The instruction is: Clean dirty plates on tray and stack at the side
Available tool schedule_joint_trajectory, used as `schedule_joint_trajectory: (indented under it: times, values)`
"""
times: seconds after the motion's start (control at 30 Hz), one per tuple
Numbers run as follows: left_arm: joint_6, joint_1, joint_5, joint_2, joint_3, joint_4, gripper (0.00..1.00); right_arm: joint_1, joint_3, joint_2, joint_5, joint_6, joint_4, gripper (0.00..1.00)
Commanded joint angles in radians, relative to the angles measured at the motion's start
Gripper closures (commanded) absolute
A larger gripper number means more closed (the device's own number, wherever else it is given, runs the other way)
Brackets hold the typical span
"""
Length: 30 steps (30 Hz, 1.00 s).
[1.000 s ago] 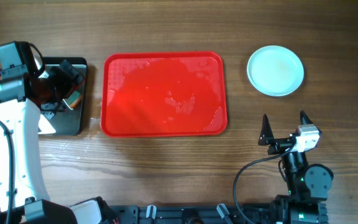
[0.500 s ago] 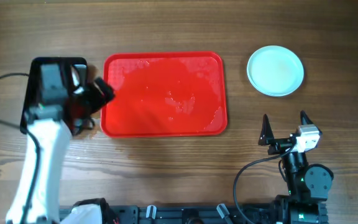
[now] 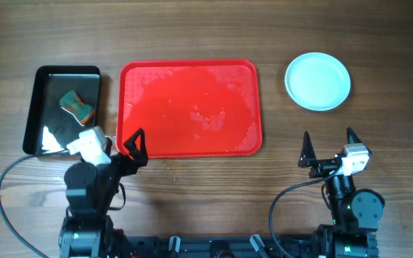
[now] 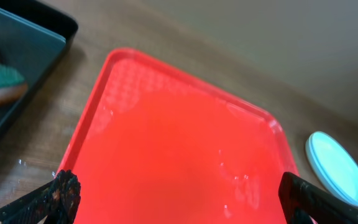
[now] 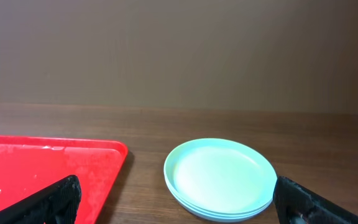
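The plates (image 3: 317, 81) sit in one neat pile on the wooden table (image 3: 192, 29), not on the tray. From my right wrist I can count three rims, one on top of the other, and the top plate looks clean. The pile is at 3 o'clock from the red tray (image 3: 171, 107), with bare wood between them.

My right hand (image 3: 328, 143) is near the pile, which lies at 12 o'clock from it. Its two fingers are spread wide and hold nothing.

My left hand (image 4: 182, 196) is at the tray's bottom left corner. The plates are well apart from it, at about 2 o'clock. Its fingers are spread wide too, with nothing between them.

The red tray has no plates on it and looks wet. At 9 o'clock from it is a black tray (image 3: 34, 107) with a green and orange sponge (image 3: 76, 106) lying inside.
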Motion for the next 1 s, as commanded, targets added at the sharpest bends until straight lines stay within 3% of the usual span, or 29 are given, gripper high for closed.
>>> schedule_joint_trajectory:
  times: [0.0, 0.13, 0.23, 0.4, 0.6, 0.8, 0.97]
  values:
    - [0.024, -0.005, 0.005, -0.136, -0.074, 0.055, 0.00, -0.005, -0.002, -0.009, 0.010, -0.013, 0.006, 0.00]
    - [0.025, -0.005, 0.005, -0.251, -0.187, 0.231, 0.00, -0.005, -0.002, -0.009, 0.010, -0.013, 0.006, 0.00]
    - [0.099, -0.005, 0.041, -0.303, -0.243, 0.307, 0.00, -0.005, -0.002, -0.009, 0.010, -0.013, 0.006, 0.00]
    - [0.188, -0.005, 0.048, -0.418, -0.246, 0.158, 0.00, -0.005, -0.002, -0.009, 0.010, -0.013, 0.006, 0.00]
    - [0.190, -0.005, -0.045, -0.419, -0.246, 0.150, 0.00, -0.005, -0.002, -0.009, 0.010, -0.013, 0.006, 0.00]
    - [0.342, -0.005, -0.039, -0.419, -0.246, 0.150, 0.00, -0.005, -0.002, -0.009, 0.010, -0.013, 0.006, 0.00]
    - [0.328, -0.005, -0.067, -0.419, -0.246, 0.147, 0.00, -0.005, -0.002, -0.009, 0.010, -0.013, 0.006, 0.00]
